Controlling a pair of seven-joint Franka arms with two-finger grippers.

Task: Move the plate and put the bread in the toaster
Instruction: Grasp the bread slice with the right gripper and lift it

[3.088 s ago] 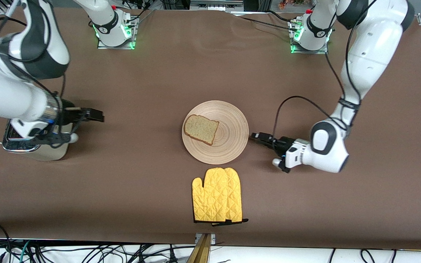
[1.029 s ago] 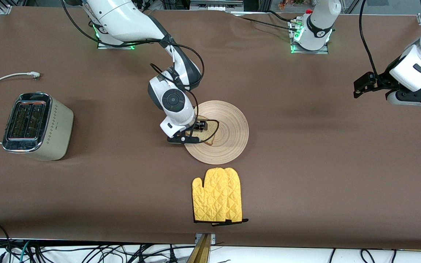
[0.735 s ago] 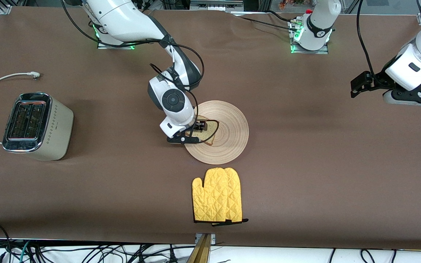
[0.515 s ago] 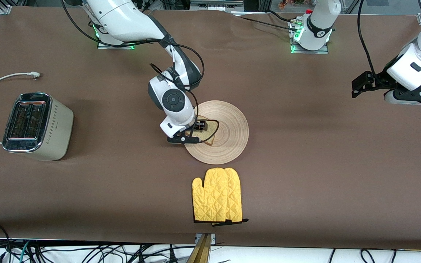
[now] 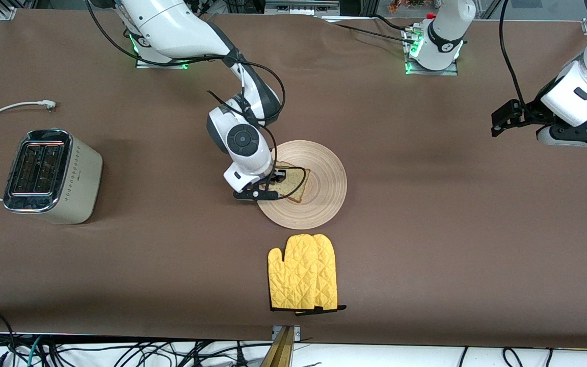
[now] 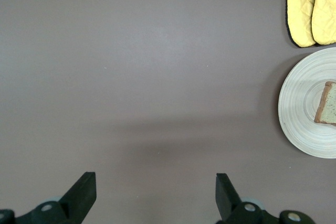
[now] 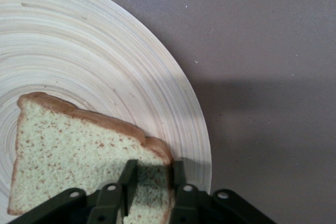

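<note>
My right gripper (image 7: 149, 182) is closing on the soft, crumbly-looking bread (image 7: 79, 150) at its crust corner on the plate (image 7: 105, 61); my left gripper (image 6: 152, 195) waits open.

The plate (image 5: 319, 191) is a large round disc of pale wood with concentric ring grain. It lies flat near the middle of the desk.

The bread (image 5: 293, 184) is a squarish tan slice with a brown crust. It lies on the plate, toward the rim at the right arm's end.

The toaster (image 5: 51, 176) is cream-beige with a chrome top and two slots. It stands upright near the desk edge at the right arm's end.
</note>
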